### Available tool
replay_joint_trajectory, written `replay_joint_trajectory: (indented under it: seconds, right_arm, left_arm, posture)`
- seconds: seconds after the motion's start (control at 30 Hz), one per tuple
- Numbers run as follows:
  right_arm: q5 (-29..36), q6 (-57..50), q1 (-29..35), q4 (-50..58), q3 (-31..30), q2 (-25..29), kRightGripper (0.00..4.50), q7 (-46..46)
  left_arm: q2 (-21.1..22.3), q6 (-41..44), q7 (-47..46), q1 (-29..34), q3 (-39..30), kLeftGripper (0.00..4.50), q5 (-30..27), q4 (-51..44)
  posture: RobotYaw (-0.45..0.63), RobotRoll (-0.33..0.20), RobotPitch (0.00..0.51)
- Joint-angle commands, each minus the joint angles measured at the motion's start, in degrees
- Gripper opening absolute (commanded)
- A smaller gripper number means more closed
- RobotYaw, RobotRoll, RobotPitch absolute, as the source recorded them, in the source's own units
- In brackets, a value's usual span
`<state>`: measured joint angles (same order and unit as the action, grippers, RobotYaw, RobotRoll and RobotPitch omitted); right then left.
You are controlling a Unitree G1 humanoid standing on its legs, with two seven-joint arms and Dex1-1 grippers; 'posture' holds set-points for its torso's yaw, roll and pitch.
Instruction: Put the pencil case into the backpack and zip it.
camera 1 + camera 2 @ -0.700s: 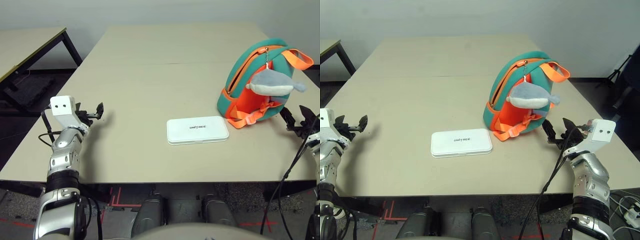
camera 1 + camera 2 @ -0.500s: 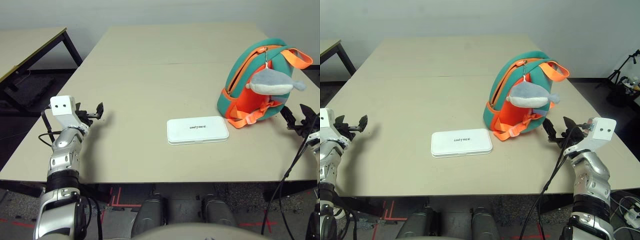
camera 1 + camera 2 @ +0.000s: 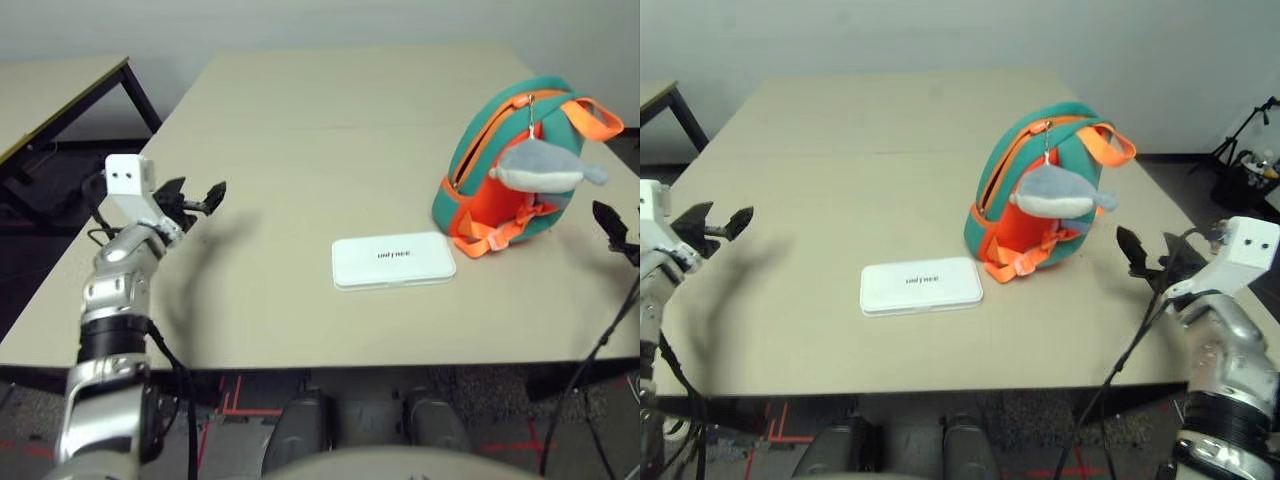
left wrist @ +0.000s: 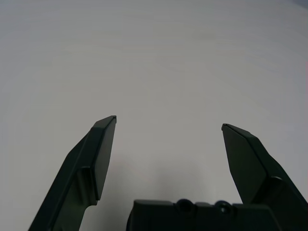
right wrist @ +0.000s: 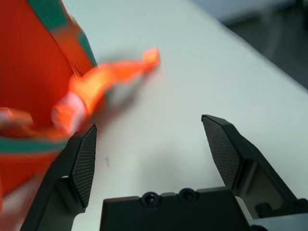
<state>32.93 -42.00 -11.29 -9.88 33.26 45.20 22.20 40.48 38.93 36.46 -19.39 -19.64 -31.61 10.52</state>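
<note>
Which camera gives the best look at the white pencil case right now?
The left eye view: the pencil case lies flat and whole near the middle of the table, lettering facing up, nothing covering it. The right eye view shows it just as fully, further toward its left. The right wrist view looks at the backpack instead.

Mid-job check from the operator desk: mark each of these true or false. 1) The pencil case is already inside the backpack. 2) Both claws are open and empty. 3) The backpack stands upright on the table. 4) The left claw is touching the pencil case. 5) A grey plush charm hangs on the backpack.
1) False: the pencil case lies flat on the table, beside the backpack.
2) True: left claw and right claw hold nothing.
3) True.
4) False: it hovers well clear of it.
5) True: the charm hangs there.
</note>
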Motion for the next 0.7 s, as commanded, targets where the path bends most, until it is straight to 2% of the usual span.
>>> replay_joint_trajectory:
  seconds: [0.03, 0.13, 0.23, 0.3, 0.33, 0.43, 0.7]
  right_arm:
    - [4.62, -17.65, -0.79, 5.56, -1.96, 2.78, 4.46, -0.41]
    - [7.85, -30.43, -2.41, 8.53, -2.45, 4.26, 4.46, -0.31]
    - [10.43, -42.81, -5.30, 10.00, -4.21, 5.11, 4.46, 0.86]
    - [10.62, -47.58, -7.25, 10.45, -4.91, 4.84, 4.46, 1.05]
    - [10.85, -49.17, -8.01, 10.78, -5.37, 4.65, 4.31, 1.32]
    - [12.60, -50.50, -9.01, 10.69, -7.11, 4.54, 3.64, 1.38]
    - [17.67, -50.50, -10.09, 10.49, -14.19, 4.67, 1.02, 2.73]
  left_arm:
    - [3.47, 18.28, 2.05, 0.17, -2.75, 4.50, -9.97, -6.66]
    - [4.98, 29.54, 2.63, -0.09, -4.00, 4.50, -15.97, -8.68]
    - [3.60, 41.19, 1.60, -0.01, -5.88, 4.50, -22.07, -10.17]
    - [2.49, 46.05, 1.36, 0.57, -6.48, 4.50, -24.56, -11.21]
    - [1.56, 48.39, 1.02, 0.79, -6.83, 4.50, -25.58, -11.54]
    - [-0.60, 52.81, 0.65, 1.12, -7.31, 4.50, -27.30, -12.38]
    - [-5.86, 53.00, -1.14, -2.65, -3.34, 4.50, -25.69, -9.11]
  posture:
    - [0.04, 0.000, 0.000]
    - [0.05, 0.000, 0.000]
    - [0.07, 0.000, 0.000]
    - [0.08, 0.000, 0.000]
    - [0.08, 0.000, 0.000]
    - [0.09, 0.000, 0.000]
    - [0.10, 0.000, 0.000]
